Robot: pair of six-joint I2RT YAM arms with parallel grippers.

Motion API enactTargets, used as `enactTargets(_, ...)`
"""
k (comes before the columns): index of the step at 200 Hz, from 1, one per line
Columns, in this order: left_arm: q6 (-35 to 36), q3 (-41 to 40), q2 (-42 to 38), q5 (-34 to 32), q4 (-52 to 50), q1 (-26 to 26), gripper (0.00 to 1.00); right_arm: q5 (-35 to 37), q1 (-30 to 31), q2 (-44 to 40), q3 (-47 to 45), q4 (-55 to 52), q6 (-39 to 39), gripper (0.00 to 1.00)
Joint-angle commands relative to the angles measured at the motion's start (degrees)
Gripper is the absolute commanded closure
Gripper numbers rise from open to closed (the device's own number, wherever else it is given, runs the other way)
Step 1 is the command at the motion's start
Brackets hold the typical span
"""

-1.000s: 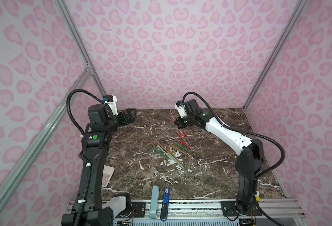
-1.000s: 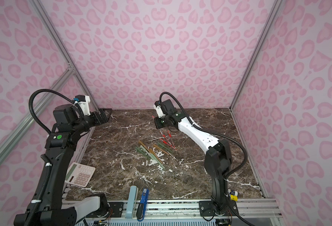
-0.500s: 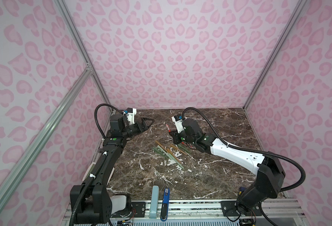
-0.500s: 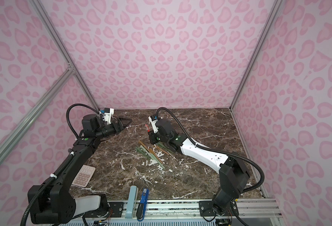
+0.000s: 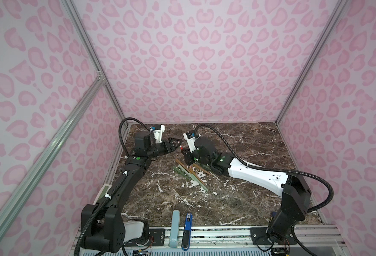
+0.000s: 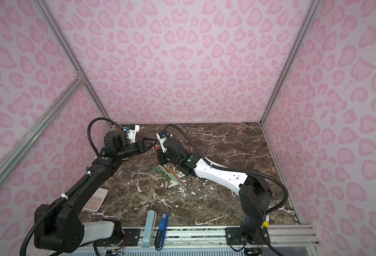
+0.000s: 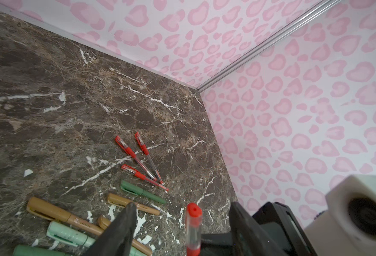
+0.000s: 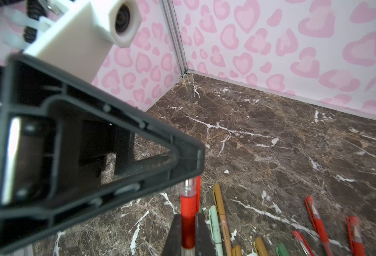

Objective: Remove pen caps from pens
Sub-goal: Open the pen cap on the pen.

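One slim clear-barrelled pen (image 8: pixel 188 206) hung above the dark marble table (image 7: pixel 71 99), clenched in the right gripper (image 8: pixel 188 218); the left gripper (image 7: pixel 182 206) stood spread around its red cap (image 7: pixel 193 210), due to close and pull.

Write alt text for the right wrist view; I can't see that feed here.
The right gripper is shut on a clear, red-ended pen whose far end is hidden behind the left gripper, whose black finger frame fills much of the picture. Loose green, tan and red pens lie on the marble table.
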Motion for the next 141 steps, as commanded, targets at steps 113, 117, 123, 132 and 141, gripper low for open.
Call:
enactTargets(113, 2.1, 1.7, 1.0, -2.6, -0.9, -0.6, 0.92, 0.9, 1.0, 6.1, 6.3, -1.3, -0.8, 0.95)
enactTargets(117, 2.4, 1.9, 1.0, -2.7, -1.3, -0.6, 0.93, 0.9, 1.0, 6.1, 6.9, -2.0, -0.8, 0.95)
enactTargets(123, 2.8, 2.0, 1.0, -2.8, -1.7, -0.6, 0.96, 0.9, 0.9, 6.0, 7.1, -2.4, -0.7, 0.95)
enactTargets(132, 2.9, 1.9, 1.0, -3.1, -1.7, -0.6, 0.97, 0.5, 0.9, 5.7, 6.4, -1.2, -0.7, 0.95)
enactTargets(141, 2.8, 1.8, 1.0, -3.1, -1.5, -0.5, 0.97, 0.1, 1.0, 5.5, 5.4, -0.1, -1.0, 0.94)
